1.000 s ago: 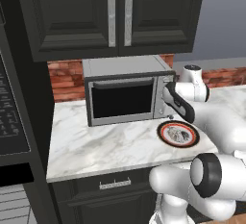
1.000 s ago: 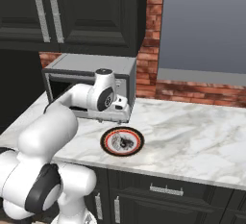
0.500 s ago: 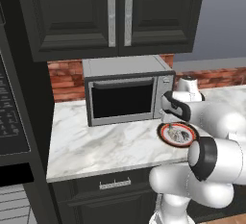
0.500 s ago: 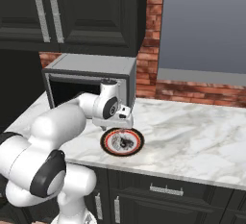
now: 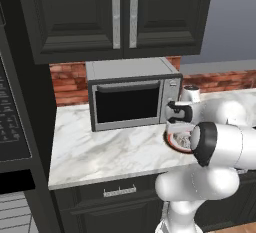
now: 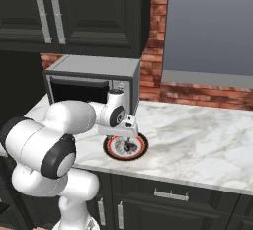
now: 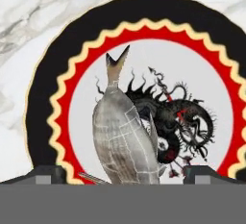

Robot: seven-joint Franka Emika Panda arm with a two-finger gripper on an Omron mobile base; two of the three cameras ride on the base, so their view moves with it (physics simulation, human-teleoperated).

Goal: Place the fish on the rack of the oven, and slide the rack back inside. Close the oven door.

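The fish (image 7: 126, 139), mottled grey-brown, lies on a round plate (image 7: 43, 103) with a black rim, a red zigzag ring and a dragon drawing. Its tail points to the top of the hand view. My gripper (image 7: 125, 176) is open and hangs just above the plate, with one dark fingertip (image 7: 45, 174) on each side of the fish and not touching it. From the base views the gripper (image 6: 127, 136) points down over the plate (image 6: 114, 149) near the counter's front edge. A patch of light-grey bars, the rack (image 5: 17, 216), shows at the bottom left.
A silver countertop microwave (image 5: 131, 96) stands shut right behind the plate, close to my hand. Dark upper cabinets (image 5: 120, 12) hang above it. A tall black unit with a keypad (image 5: 9, 112) borders the marble counter (image 5: 100, 149) on the left. The counter runs bare to the right (image 6: 197, 130).
My hand has come down from in front of the microwave door to just above the plate, and the arm's elbow has risen. The fish and plate have stayed put.
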